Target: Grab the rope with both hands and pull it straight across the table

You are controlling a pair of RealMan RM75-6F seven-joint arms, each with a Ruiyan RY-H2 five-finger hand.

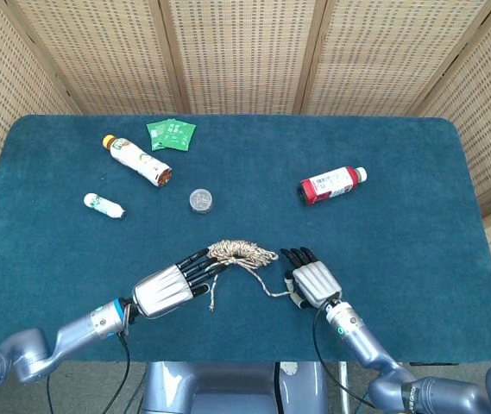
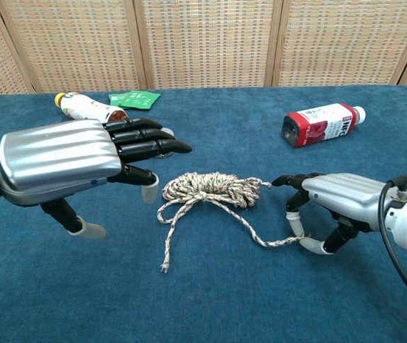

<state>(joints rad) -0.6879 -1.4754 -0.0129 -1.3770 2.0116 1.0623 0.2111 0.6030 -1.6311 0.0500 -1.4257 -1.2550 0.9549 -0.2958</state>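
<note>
Lying near the middle of the blue-carpeted worktop (image 1: 400,259), slightly toward the lower edge of the head view: a beige-and-brown braided rope (image 1: 242,252), mostly bunched in a loose coil, with one free end trailing down and left and another strand running right.

Resting at lower centre-right of the head view, the right hand (image 2: 335,204), palm down, with thumb and a finger curled around the right-hand strand where it loops on the cloth. Appears to pinch that end (contact partly hidden under the palm, so the hold is a judgement). Placed there, presumably, because this strand offers one of the two ends needed for pulling.

Hovering at lower left of centre in the head view, the left hand (image 1: 169,285), empty, fingers spread and extended toward the coil, tips just beside or over its left edge. Looming large at left in the chest view, clearly above the cloth. Kept wide, likely, to close on the other free end near the coil's lower left.

Scattered toward the upper part of the frame, well apart from the rope: a red-labelled bottle (image 1: 331,185) on its side, a white-and-orange bottle (image 1: 135,159), a small white bottle (image 1: 103,205), a small round clear jar (image 1: 200,200), and green packets (image 1: 171,133).
</note>
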